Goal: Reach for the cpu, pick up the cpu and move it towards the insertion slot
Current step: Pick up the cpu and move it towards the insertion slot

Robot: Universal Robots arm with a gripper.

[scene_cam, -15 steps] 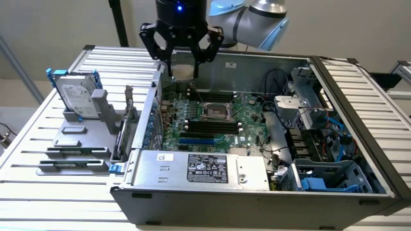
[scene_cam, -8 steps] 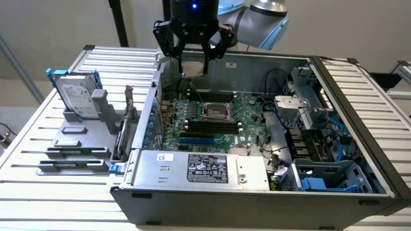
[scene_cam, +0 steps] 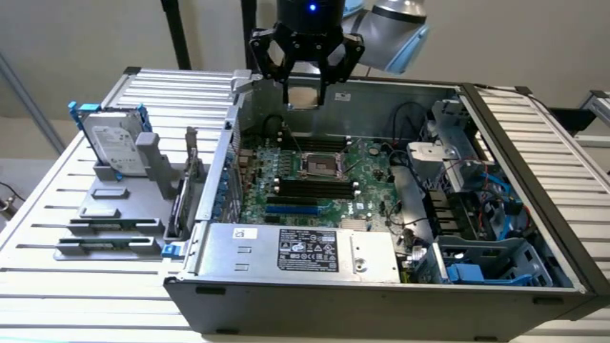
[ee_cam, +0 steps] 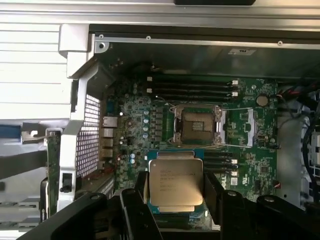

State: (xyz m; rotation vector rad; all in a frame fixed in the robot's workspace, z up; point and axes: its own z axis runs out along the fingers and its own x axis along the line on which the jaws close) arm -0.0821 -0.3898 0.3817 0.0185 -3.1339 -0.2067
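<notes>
One cpu (ee_cam: 175,183) (gripper-held (scene_cam: 305,96)) above one insertion slot (scene_cam: 321,166).

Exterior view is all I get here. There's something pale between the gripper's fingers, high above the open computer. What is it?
Observer: The cpu, a flat square silver chip; the wrist view shows faint print on its top.
Operator: Is the gripper really holding it?
Observer: Yes, the gripper has black fingers against two opposite edges.
Operator: Is the slot free?
Observer: The slot shows a bare dark centre inside its silver frame.
Operator: Anything beside it?
Observer: Long black memory slots flank it.
</notes>
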